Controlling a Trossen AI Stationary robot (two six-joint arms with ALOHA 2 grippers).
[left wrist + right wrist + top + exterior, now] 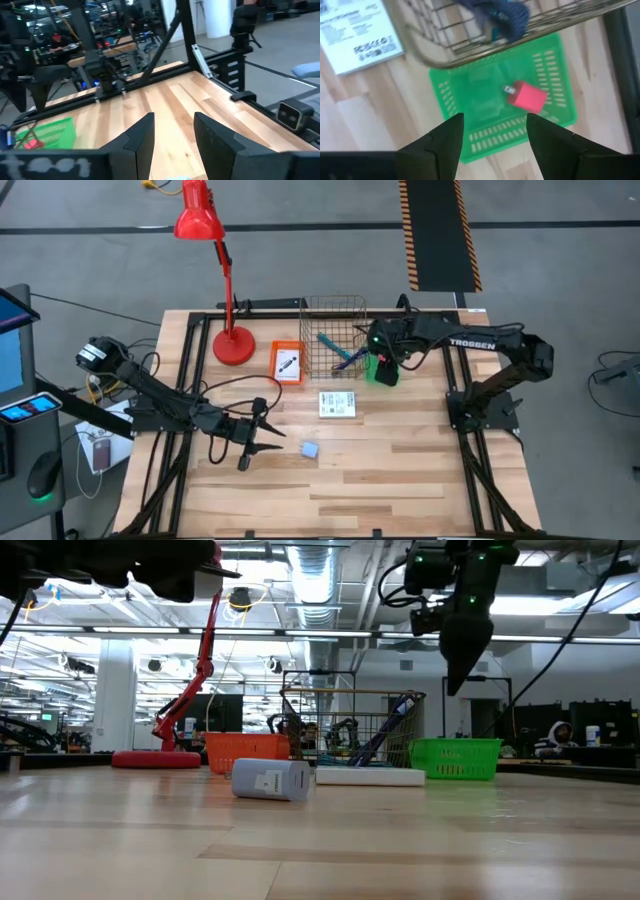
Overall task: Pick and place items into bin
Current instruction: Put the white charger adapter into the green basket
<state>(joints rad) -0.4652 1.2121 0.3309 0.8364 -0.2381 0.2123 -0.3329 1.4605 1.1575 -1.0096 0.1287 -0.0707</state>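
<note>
Table: wooden top (pixel 400 480) carried a wire basket (pixel 333 335), a small green bin (pixel 381 370), an orange tray (pixel 287 361) and a red desk lamp (pixel 232 340).
Right gripper (pixel 492 132): hung above the green bin (pixel 470 95), its two dark fingers spread apart with nothing between them; in the low view it (pixel 462 675) pointed down over the green bin (pixel 455 757), well clear of it.
Pink-red block (pixel 526 96): lay inside the green bin, on its floor, near one side wall.
Pens: a blue pen stood slanted in the wire basket, leaning against the mesh (pixel 390 730), and a teal pen lay low in it.
White card (pixel 337 404) (pixel 355 35): lay flat on the wood just in front of the wire basket, beside the green bin.
Blue-grey block (pixel 310 450): lay alone on the wood, well apart from the bin, well below the left gripper (pixel 272 442); in the low view it (pixel 270 779) rested on its side.
Left gripper: hung high over the table near the blue-grey block, fingers (pixel 140 137) parted, gripping nothing.
</note>
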